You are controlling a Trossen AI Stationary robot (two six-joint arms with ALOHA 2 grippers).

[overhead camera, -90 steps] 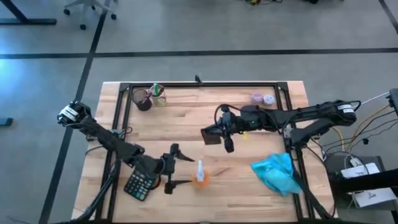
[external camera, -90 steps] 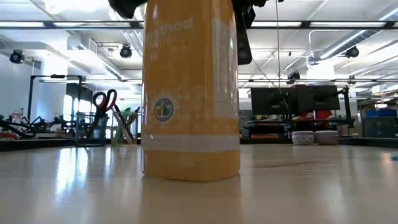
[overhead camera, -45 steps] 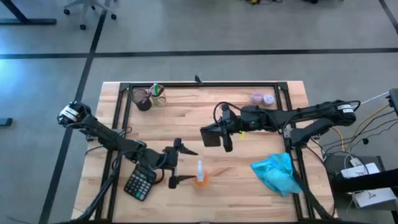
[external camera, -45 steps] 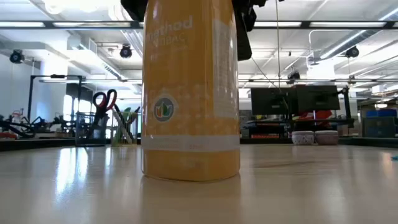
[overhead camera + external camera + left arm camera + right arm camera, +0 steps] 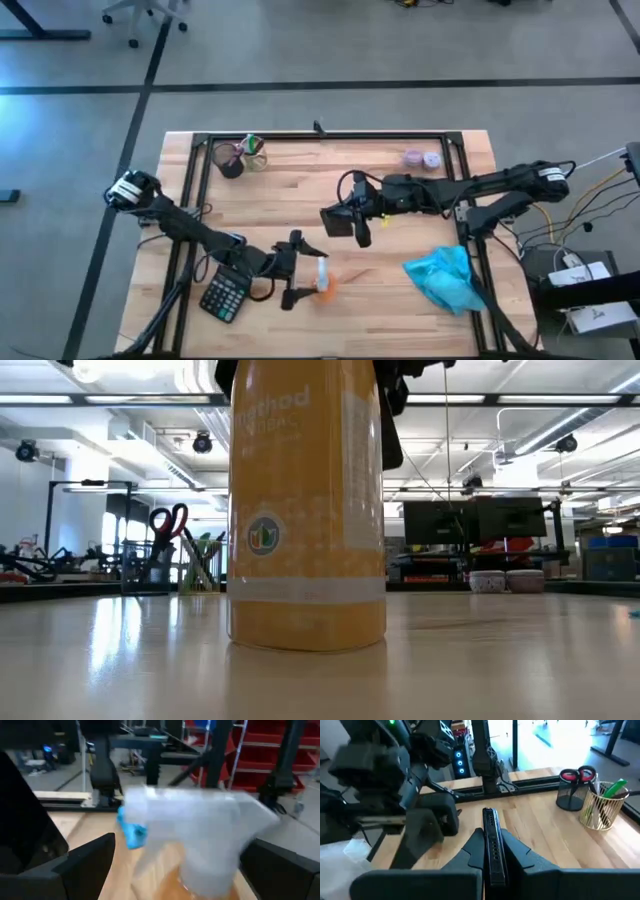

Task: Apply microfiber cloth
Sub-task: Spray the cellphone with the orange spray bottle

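Note:
The turquoise microfiber cloth [image 5: 445,280] lies crumpled at the table's near right, touched by neither gripper; a bit of it [image 5: 131,834] shows past the bottle. The orange bottle [image 5: 322,280] stands on its base [image 5: 306,630] near the front edge. My left gripper [image 5: 312,271] is open, with one finger on either side of the bottle's white top [image 5: 192,832], touching nothing. My right gripper [image 5: 350,222], at mid-table, is shut on a black phone [image 5: 338,220]. My right gripper pinches the black phone between its two fingers, one on each flat face, at the phone's near end [image 5: 493,862]. The fingers come level from the table's right and lie along the phone. The phone stands on edge and points away from the wrist.
A black calculator [image 5: 222,297] lies just left of my left gripper. At the far left stand a black cup with scissors [image 5: 230,160] and a wire pen cup [image 5: 257,152]. Two small bowls [image 5: 422,158] sit at the far right. Black frame rails [image 5: 320,136] border the table.
My left gripper has gone toward the table's right edge, staying open, until its fingers stand on either side of the bottle's white top. The bottle has stayed in place.

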